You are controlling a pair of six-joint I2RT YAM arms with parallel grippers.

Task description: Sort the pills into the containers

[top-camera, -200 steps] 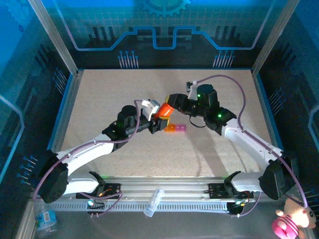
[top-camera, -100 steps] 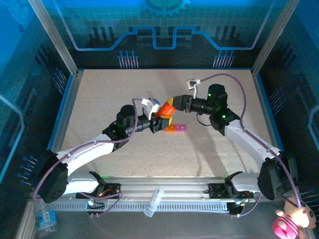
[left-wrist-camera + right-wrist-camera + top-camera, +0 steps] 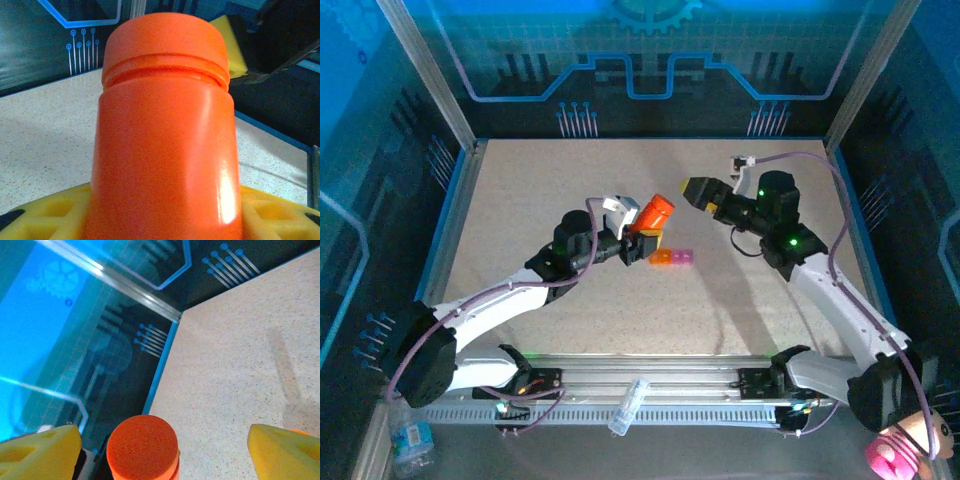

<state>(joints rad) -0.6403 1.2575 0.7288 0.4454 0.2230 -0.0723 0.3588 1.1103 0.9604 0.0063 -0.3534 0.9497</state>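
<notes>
My left gripper [image 3: 643,238] is shut on the lower body of an orange cylindrical bottle [image 3: 655,212], which tilts up and to the right with its round cap on. In the left wrist view the bottle [image 3: 165,135] rises between the yellow pads [image 3: 45,212]. My right gripper [image 3: 699,194] stands open a short way right of the cap, apart from it. In the right wrist view the orange cap [image 3: 142,445] faces me between the spread yellow fingers [image 3: 282,452]. The containers [image 3: 672,257], a short orange and pink strip, lie on the table just below the bottle.
Blue-edged glass walls [image 3: 455,200] ring the speckled table [image 3: 720,300]. A clear small bottle [image 3: 628,405] lies on the near rail, a pink toy [image 3: 900,450] sits at the bottom right, and a blue packet [image 3: 412,437] at the bottom left.
My right gripper has come off the bottle's cap and drawn back to the right. The left gripper keeps the bottle, still tilted to the right.
</notes>
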